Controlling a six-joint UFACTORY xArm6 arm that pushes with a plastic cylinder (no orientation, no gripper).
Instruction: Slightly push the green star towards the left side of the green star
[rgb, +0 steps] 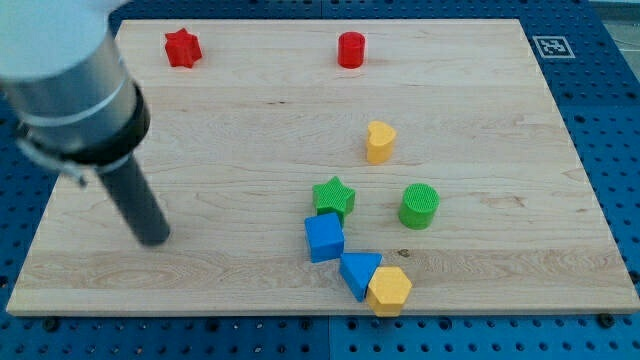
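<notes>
Camera view shows us my tip (153, 238) resting on the pale wooden board (250, 120), well to the view's left of the green star-shaped block (334, 195); we have a bare rod, grasping nothing. The star touches the blue cube (324, 238) below it, near the green cylinder (419, 205).

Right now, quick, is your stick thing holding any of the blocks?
My tip: no pincer on it, just a rod, holding nothing and touching no block. It sits well to the view's left of the green star.
</notes>
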